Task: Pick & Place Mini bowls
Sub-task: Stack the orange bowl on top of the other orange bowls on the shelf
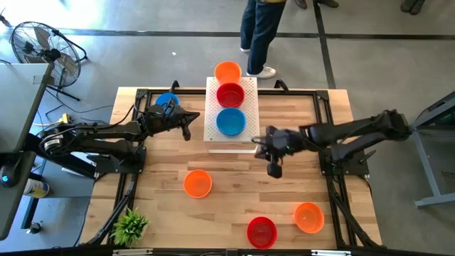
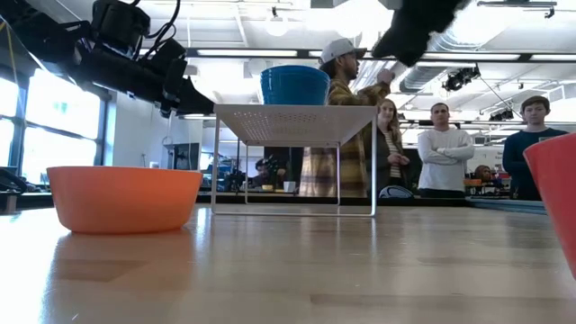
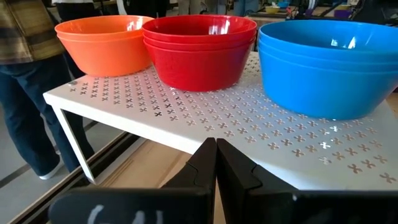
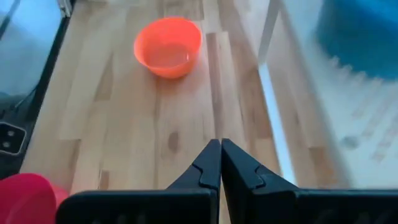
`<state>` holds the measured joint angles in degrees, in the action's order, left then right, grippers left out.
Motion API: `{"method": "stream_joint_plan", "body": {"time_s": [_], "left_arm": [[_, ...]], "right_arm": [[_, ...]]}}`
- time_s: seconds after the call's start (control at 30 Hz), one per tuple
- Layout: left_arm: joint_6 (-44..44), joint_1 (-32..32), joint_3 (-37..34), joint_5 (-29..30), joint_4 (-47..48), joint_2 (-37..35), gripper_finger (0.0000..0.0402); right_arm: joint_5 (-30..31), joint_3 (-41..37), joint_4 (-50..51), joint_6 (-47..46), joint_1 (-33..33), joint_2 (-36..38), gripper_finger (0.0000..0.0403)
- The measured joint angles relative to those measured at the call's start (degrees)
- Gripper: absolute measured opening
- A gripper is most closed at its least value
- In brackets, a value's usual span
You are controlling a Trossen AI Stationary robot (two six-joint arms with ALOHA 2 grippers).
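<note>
High view shows the slatted wooden bench (image 1: 234,213), then the white perforated platform (image 1: 250,96) carrying orange, red and blue stacks of glossy round mini bowls (image 1: 230,121). Loose ones lie about: an orange bowl (image 1: 197,183) mid-bench, two near the front edge, a blue one by the left arm. Both the right claw (image 1: 274,170) and left claw (image 1: 186,132) are pinched closed, empty. I'd guess a pick comes next; the fingers must spread first.
</note>
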<state>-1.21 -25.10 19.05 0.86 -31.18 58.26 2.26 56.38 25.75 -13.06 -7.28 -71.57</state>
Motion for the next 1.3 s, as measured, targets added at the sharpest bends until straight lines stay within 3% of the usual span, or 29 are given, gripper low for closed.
{"method": "stream_joint_plan", "body": {"time_s": [0.13,0.47,0.63,0.93,1.1,1.3], "left_arm": [[0.0,0.0,0.0,0.0,0.0,0.0,0.0005],[0.0,0.0,0.0,0.0,0.0,0.0,0.0005],[0.0,0.0,0.0,0.0,0.0,0.0,0.0005],[0.0,0.0,0.0,0.0,0.0,0.0,0.0005],[0.0,0.0,0.0,0.0,0.2,0.0,0.0005],[0.0,0.0,0.0,0.0,0.2,0.0,0.0005]], "right_arm": [[4.5,-3.2,-0.3,-5.5,-5.1,0.8,0.0000],[8.9,-3.8,0.9,-20.2,-15.4,0.4,0.0001],[3.7,-3.4,3.4,-27.6,-19.1,-0.8,0.0012],[-5.9,-2.9,20.3,-40.5,-26.9,-1.2,0.0109],[-10.9,-2.9,27.6,-40.8,-31.5,-3.3,0.0128],[-12.2,-2.9,28.9,-33.0,-33.9,-9.4,0.0129]]}}
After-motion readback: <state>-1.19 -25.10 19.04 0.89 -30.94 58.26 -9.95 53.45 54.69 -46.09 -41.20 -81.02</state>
